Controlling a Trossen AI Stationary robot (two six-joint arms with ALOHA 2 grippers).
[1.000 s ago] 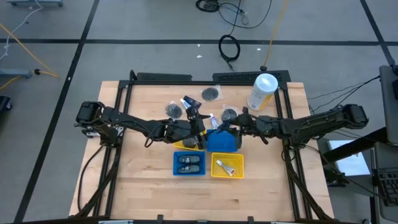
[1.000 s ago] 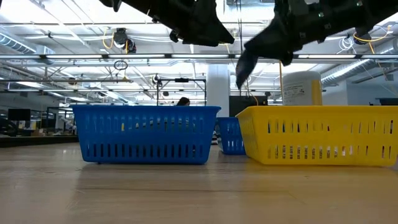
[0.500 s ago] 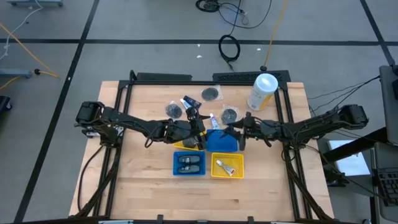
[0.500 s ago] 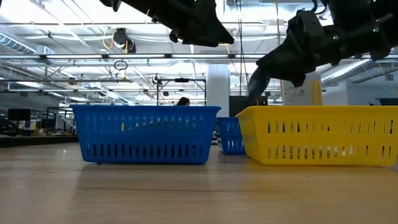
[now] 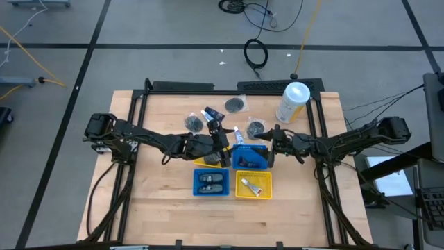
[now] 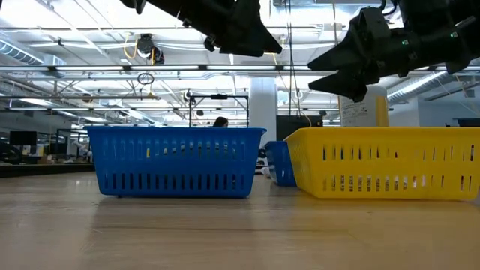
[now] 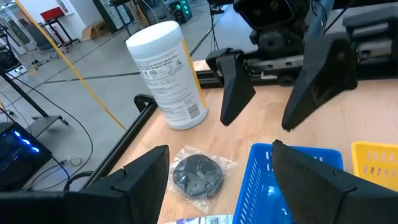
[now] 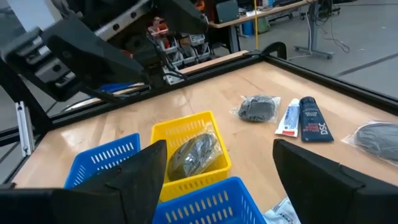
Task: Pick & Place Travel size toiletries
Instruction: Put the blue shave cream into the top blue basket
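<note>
Toiletries first: you have two dark bottles (image 5: pixel 210 182) lying in the near blue tray (image 5: pixel 196 186) and a tube (image 5: pixel 250 185) in the near yellow tray (image 5: pixel 267 189). Behind them, your right end effector (image 5: pixel 268 148) hangs at the right edge of the far blue tray (image 5: pixel 239 163), fingers spread wide, gripping nothing. Your left end effector (image 5: pixel 219 148) hovers over the far yellow tray (image 8: pixel 163 135), which holds a grey packet (image 8: pixel 193 153); it too is open and empty. Both heads crowd that gap, so you've little room between them. Farther back, loose packets (image 5: pixel 236 104) and tubes (image 5: pixel 208 114) lie scattered on the bench (image 5: pixel 159 201), with open space around them. The white canister (image 5: pixel 292 102) guards the far right corner.
</note>
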